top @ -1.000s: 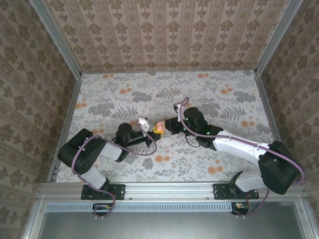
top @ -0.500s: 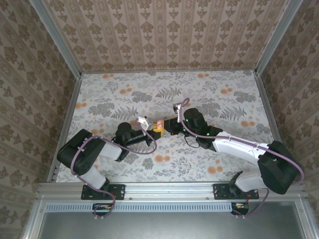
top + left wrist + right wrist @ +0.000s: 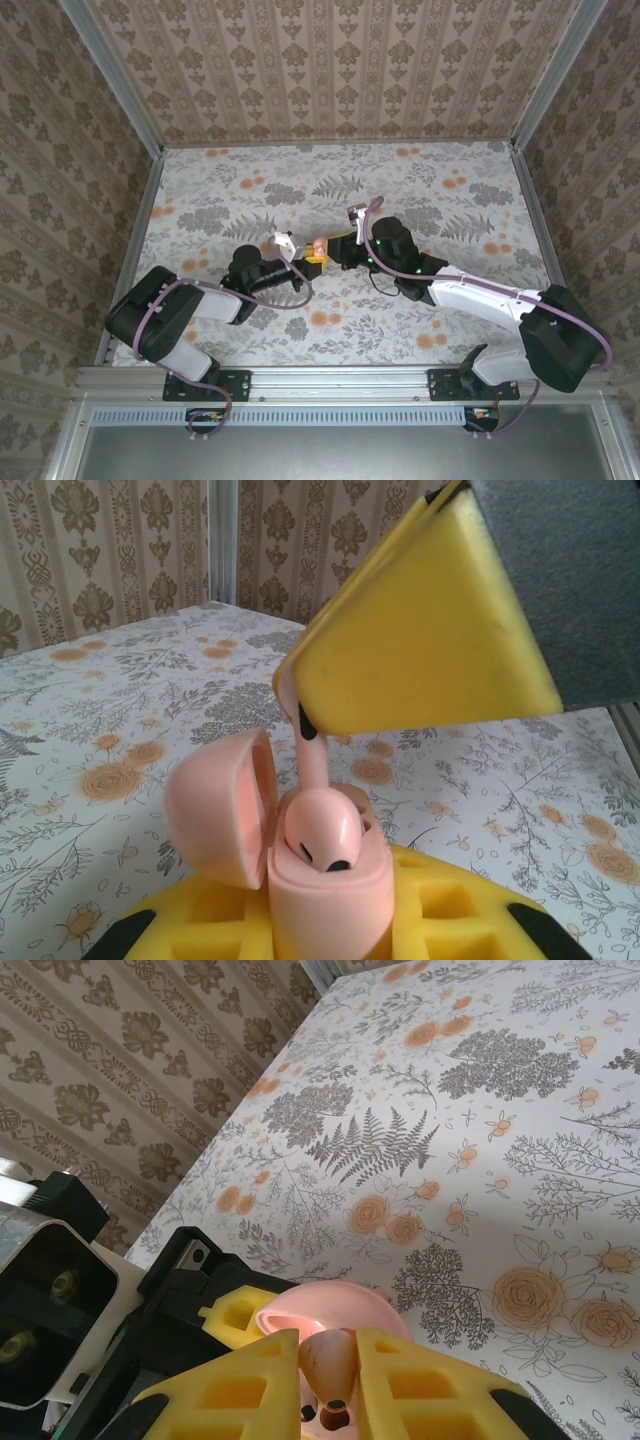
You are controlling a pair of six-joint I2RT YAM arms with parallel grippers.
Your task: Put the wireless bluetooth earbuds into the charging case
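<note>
Right fingers shifted left, earbud over case

Legible text: none found.
Charging case: plain shell, no marking readable.
Earbud: no marking readable.
Table: floral print only, no lettering.
Walls: repeating ornament only, no lettering.

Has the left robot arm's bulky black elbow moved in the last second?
Yes, slightly. The black elbow has swung outward, closer to the grey metal rail that runs along the left side of the top view.
</note>
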